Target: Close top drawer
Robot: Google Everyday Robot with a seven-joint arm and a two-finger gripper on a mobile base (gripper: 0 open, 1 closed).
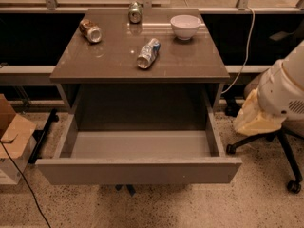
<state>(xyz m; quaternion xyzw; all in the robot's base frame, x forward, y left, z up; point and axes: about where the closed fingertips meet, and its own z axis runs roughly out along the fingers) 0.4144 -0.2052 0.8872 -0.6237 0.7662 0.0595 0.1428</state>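
Note:
The top drawer [137, 171] is pulled far out of the grey-brown cabinet [140, 72]. Its plain flat front faces me and its lighter grey inner floor [140, 144] lies bare. My white arm [285, 87] comes in from the right edge. My gripper [256, 118], a cream-coloured end piece, hangs just right of the drawer's right side wall, apart from it, at about the height of the cabinet opening.
On the cabinet top lie a white bowl [185, 26], a crushed can [148, 53] in the middle, a can [90, 31] at the left and another [135, 12] at the back. An office chair base [285, 148] stands at the right. A cardboard box [12, 139] sits at the left.

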